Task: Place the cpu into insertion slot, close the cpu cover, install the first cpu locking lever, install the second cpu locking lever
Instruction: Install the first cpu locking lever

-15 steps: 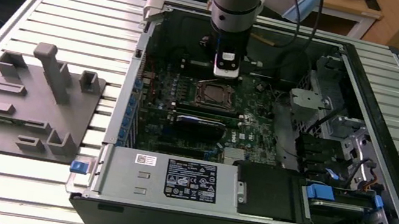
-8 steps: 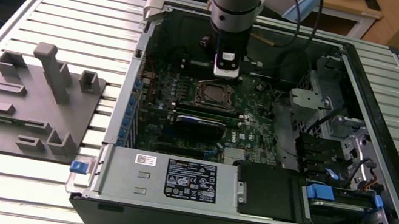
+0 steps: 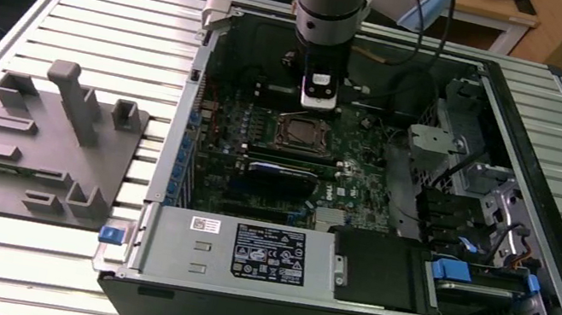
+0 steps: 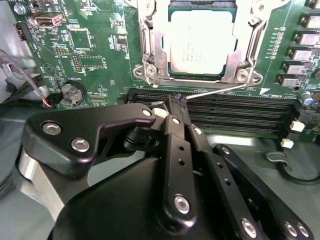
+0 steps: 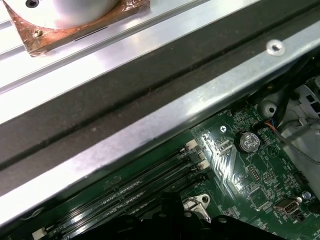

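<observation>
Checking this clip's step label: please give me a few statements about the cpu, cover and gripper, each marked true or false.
1. The cpu sits in the slot. True.
2. The cover stands upright, clear of the chip. False: it lies flat, framing the cpu.
3. The gripper is over the grey plate on the table. False: it is inside the case, next to the slot.
4. The gripper's tip is at the end of a thin lever that runs between the slot and the memory slots. True.
</observation>
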Available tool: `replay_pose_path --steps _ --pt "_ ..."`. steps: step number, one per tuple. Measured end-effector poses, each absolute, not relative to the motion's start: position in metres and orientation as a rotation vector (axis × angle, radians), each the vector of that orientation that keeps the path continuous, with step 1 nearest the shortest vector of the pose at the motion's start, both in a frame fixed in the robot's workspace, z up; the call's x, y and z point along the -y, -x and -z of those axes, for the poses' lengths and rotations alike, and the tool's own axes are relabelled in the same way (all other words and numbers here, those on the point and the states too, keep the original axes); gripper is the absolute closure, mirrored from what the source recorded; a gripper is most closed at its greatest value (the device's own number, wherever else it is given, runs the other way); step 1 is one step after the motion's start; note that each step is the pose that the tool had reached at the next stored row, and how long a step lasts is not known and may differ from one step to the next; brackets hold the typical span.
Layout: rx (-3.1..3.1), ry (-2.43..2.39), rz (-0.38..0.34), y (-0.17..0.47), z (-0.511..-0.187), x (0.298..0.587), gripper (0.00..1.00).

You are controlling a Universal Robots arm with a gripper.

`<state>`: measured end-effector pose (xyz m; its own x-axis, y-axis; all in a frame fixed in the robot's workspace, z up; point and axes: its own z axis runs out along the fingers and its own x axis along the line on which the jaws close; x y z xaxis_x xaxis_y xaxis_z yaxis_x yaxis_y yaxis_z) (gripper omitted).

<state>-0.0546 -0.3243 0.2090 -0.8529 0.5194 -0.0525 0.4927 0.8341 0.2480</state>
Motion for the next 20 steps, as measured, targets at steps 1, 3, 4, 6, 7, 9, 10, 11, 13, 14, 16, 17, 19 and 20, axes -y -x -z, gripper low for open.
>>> replay_pose_path --steps 1,3,4,6,7,9,10,11,13,14,16,17,19,20 --pt "-2.895 -0.802 -0.344 0.0552 -0.2089 0.3243 0.9" --pt "-2.894 -0.801 -0.343 0.056 -0.2088 0.3242 0.9" --pt "-2.894 -0.801 -0.343 0.0564 -0.2087 0.3242 0.9" --pt "-2.894 -0.801 -0.344 0.0573 -0.2085 0.3242 0.9" --pt "-2.893 -0.801 -0.344 0.0577 -0.2084 0.3242 0.9" --pt "-2.893 -0.801 -0.344 0.0583 -0.2081 0.3242 0.9" --pt "-2.893 -0.801 -0.344 0.0584 -0.2081 0.3242 0.9" --pt "-2.893 -0.8 -0.344 0.0584 -0.2081 0.3242 0.9" --pt "-2.893 -0.801 -0.344 0.0585 -0.2081 0.3242 0.9" --pt "-2.893 -0.801 -0.344 0.0586 -0.208 0.3242 0.9" --pt "-2.892 -0.801 -0.343 0.059 -0.208 0.3235 0.9" --pt "-2.892 -0.8 -0.343 0.0591 -0.208 0.3234 0.9" --pt "-2.892 -0.8 -0.343 0.0593 -0.2079 0.3232 0.9" --pt "-2.891 -0.8 -0.343 0.0594 -0.2078 0.323 0.9"
